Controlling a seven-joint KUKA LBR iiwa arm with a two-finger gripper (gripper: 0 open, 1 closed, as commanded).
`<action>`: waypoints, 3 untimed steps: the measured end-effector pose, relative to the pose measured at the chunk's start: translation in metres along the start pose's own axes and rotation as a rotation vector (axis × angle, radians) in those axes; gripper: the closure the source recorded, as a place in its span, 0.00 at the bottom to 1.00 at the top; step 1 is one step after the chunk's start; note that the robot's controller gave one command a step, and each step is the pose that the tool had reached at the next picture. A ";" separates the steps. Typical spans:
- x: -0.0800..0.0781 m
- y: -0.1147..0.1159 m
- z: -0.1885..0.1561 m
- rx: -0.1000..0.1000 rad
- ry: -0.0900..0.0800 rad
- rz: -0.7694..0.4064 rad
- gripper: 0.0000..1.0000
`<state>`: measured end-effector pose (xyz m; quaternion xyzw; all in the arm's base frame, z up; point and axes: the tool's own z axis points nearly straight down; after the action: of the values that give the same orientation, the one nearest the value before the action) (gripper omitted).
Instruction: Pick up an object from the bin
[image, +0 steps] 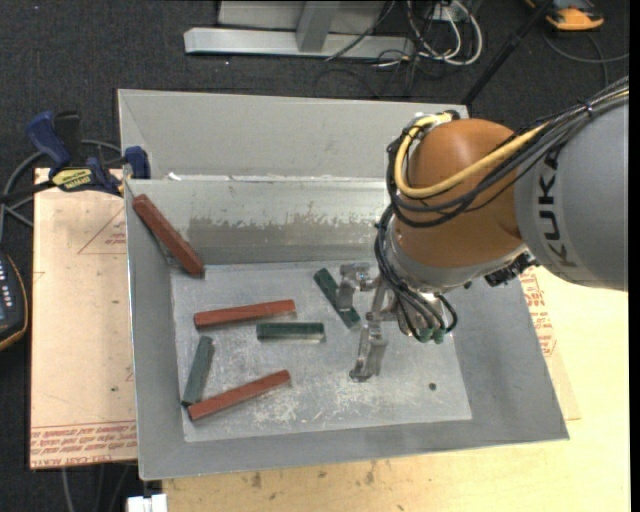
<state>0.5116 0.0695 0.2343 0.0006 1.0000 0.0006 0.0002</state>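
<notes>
Grey bin (300, 225) w/ loose sticks (245, 315) — gripper (366, 335) low, just beside a dark green stick (336, 296) mid-bin — can't tell if open or shut.

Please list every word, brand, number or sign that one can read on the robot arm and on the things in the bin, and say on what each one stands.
"KUK": black letters running sideways on the grey arm link; the rest of the word is out of sight.
Orange wrist cover: no text.
Red-brown flat bars and dark green flat bars in the grey metal bin: no text to read.
</notes>
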 end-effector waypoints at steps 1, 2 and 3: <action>-0.008 0.056 0.118 0.000 0.006 -0.184 0.00; 0.011 0.092 0.167 -0.001 0.003 -0.223 0.00; 0.009 0.090 0.164 -0.001 0.000 -0.216 1.00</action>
<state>0.5028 0.1598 0.0700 -0.1073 0.9942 0.0010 0.0004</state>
